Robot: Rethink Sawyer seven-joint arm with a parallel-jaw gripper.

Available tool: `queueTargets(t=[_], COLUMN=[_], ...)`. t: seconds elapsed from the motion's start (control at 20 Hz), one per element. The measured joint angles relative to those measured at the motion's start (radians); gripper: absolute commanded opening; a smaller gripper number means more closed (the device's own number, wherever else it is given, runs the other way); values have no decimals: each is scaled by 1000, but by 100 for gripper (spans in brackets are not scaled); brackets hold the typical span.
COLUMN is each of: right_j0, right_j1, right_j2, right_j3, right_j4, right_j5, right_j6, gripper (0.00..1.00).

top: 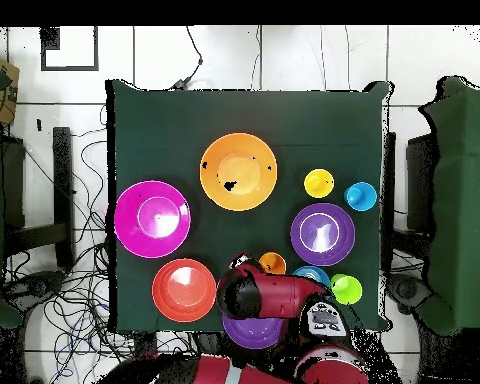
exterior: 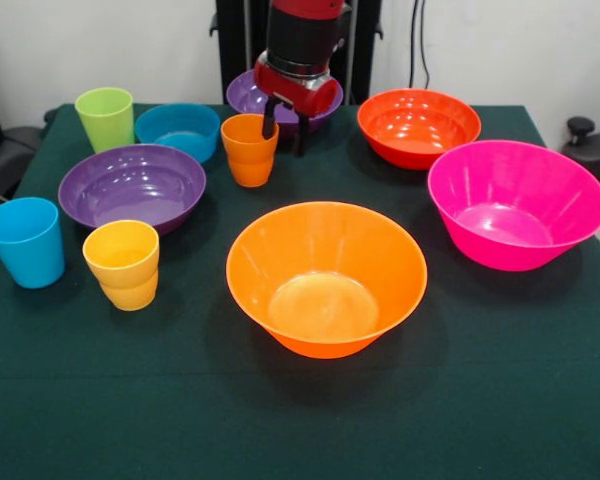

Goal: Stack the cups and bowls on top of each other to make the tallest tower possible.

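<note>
All cups and bowls stand apart on the green cloth. The wide orange bowl is in the middle, with the pink bowl and the red-orange bowl to one side. My gripper is open and hangs low beside the orange cup, one finger at the cup's rim. A purple bowl lies partly hidden behind the hand. The other purple bowl, the small blue bowl, and the yellow cup, blue cup and green cup stand close together.
The green table cloth has free room along the side away from the arm. Cables lie on the floor around the table.
</note>
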Motion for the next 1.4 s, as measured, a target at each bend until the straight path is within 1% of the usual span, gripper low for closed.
queueTargets(t=[0.25, 0.6, 1.4], right_j0=[15, 7, 7], right_j1=[1, 32, 79], right_j2=[-3, -3, -3], right_j3=[-13, -32, -36], right_j4=[-11, -29, -29], right_j5=[0, 0, 0], right_j6=[0, 0, 0], gripper=[100, 100, 100])
